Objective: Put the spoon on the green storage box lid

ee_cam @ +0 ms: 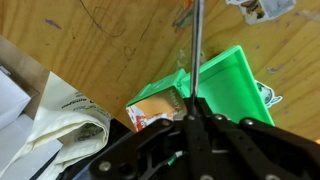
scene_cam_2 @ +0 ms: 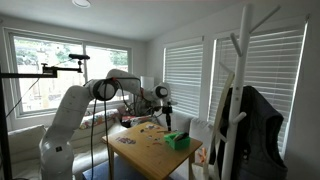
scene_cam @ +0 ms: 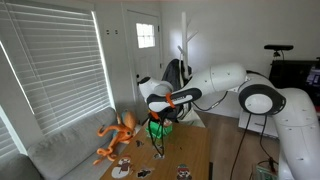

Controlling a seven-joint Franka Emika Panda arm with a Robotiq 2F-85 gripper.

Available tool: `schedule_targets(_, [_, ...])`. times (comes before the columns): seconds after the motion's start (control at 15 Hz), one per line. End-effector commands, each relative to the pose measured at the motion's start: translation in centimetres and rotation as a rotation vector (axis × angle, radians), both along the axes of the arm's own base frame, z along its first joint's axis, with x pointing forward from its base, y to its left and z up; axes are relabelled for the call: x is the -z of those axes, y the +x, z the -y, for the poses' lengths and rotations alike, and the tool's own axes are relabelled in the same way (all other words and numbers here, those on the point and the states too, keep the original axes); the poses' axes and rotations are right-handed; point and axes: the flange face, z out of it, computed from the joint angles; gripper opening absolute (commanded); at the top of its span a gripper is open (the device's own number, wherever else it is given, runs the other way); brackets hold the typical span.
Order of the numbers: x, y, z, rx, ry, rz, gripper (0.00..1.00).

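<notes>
Wooden counter (ee_cam: 110, 45) is carrying the green storage box lid (ee_cam: 228, 85), just beneath the pincer (ee_cam: 194, 108) clamping the spoon (ee_cam: 196, 50).

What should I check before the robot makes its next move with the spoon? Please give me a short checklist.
1. Spoon held: ok. The gripper is closed on its handle in the wrist view.
2. Green storage box lid in sight: ok, it lies just ahead of the gripper.
3. Spoon fully over the lid: cannot tell. The handle crosses the lid's edge and the bowl end is out of frame.
4. Visible part of the lid bare: ok.
5. Height of the spoon above the lid: cannot tell.
6. Orange toy apart from the gripper: ok in an exterior view.
</notes>
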Motion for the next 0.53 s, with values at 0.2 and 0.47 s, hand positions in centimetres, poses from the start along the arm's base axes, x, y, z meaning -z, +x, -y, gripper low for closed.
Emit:
schedule_targets(0.2, [0.8, 2.4, -1.2, -0.047, 0.002, 0.007, 0.02])
schedule_targets(0.47, [1.3, 3.0, -1.6, -0.049, 0.005, -0.007, 0.07])
